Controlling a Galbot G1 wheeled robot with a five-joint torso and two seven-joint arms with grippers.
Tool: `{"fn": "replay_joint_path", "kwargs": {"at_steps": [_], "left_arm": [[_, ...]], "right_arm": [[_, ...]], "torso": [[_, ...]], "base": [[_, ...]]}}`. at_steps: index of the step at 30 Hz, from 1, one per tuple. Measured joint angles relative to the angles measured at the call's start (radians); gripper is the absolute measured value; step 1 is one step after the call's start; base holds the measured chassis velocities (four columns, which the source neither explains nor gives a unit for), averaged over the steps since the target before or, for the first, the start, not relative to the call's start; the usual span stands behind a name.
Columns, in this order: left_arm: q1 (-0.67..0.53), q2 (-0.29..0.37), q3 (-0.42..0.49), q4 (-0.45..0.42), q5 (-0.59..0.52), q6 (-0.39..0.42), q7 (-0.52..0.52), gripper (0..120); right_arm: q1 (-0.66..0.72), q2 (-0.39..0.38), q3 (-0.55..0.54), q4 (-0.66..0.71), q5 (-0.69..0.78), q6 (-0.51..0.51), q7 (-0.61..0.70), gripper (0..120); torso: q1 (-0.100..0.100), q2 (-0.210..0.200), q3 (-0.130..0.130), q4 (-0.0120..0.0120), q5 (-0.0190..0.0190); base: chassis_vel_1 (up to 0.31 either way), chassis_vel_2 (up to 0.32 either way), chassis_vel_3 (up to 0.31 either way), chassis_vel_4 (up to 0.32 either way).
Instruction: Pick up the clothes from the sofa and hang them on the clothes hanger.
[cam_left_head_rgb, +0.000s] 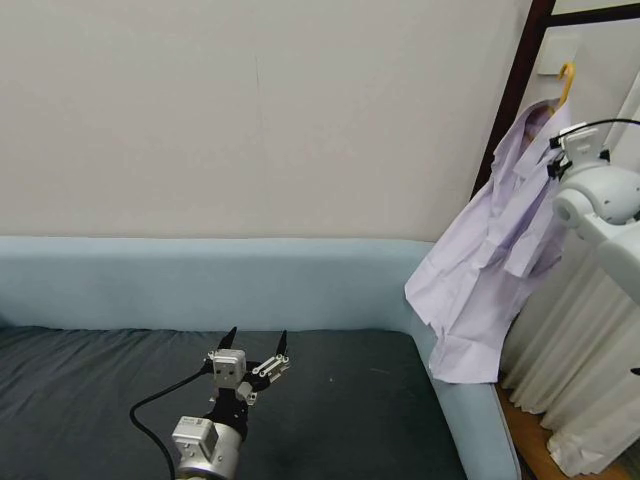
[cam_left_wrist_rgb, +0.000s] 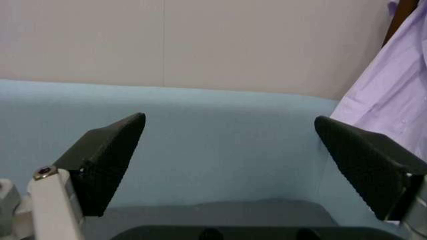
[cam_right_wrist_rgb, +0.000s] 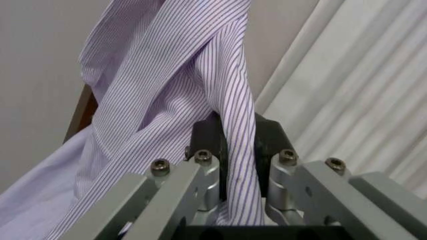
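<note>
A lilac striped shirt (cam_left_head_rgb: 490, 260) hangs at the right, draped down over the sofa's right arm, its top up by a yellow hook (cam_left_head_rgb: 567, 82) not yet on a dark wooden stand (cam_left_head_rgb: 512, 90). My right gripper (cam_left_head_rgb: 556, 150) is raised beside the shirt's upper part. In the right wrist view its black pads (cam_right_wrist_rgb: 207, 142) are shut on a fold of the shirt (cam_right_wrist_rgb: 173, 75). My left gripper (cam_left_head_rgb: 256, 350) hovers open over the dark sofa seat (cam_left_head_rgb: 100, 400), far left of the shirt. Its fingers (cam_left_wrist_rgb: 107, 155) are spread wide with nothing between them.
The light blue sofa back (cam_left_head_rgb: 200, 285) runs along a plain wall. White pleated curtains (cam_left_head_rgb: 590, 350) hang to the right of the shirt, and wooden floor (cam_left_head_rgb: 525, 440) shows below them. A black cable (cam_left_head_rgb: 150, 415) loops beside my left wrist.
</note>
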Motion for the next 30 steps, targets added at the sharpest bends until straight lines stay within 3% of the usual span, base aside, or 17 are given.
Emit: {"fn": "replay_joint_path", "kwargs": {"at_steps": [5,10,14,20,30], "left_arm": [[0.001,-0.001,0.002,0.001,0.000,-0.004,0.002,100],[0.008,-0.003,0.002,-0.002,0.002,-0.008,0.004,100],[0.015,0.000,-0.002,-0.008,0.004,-0.010,0.005,100],[0.020,0.008,-0.006,-0.019,0.005,-0.013,0.006,100],[0.040,0.027,-0.014,-0.048,0.011,-0.020,0.008,100]], "right_arm": [[0.083,0.006,-0.087,-0.025,-0.011,0.001,-0.017,8],[0.222,0.059,-0.203,-0.114,-0.007,0.001,-0.041,8],[0.266,0.086,-0.221,-0.152,0.030,0.001,-0.037,8],[0.356,0.201,-0.230,-0.324,0.203,-0.032,0.019,8],[0.395,0.241,-0.249,-0.367,0.380,-0.072,0.135,8]], "torso": [[0.000,0.000,0.000,-0.0002,0.0002],[0.000,0.000,0.000,0.0000,0.0003],[0.000,0.000,0.000,-0.0001,0.0002],[0.000,0.000,0.000,-0.0003,-0.0003],[0.000,0.000,0.000,0.0003,0.0003]], "base": [[0.000,0.000,0.000,0.000],[0.000,0.000,0.000,0.000],[0.000,0.000,0.000,0.000],[0.000,0.000,0.000,0.000],[0.000,0.000,0.000,0.000]]}}
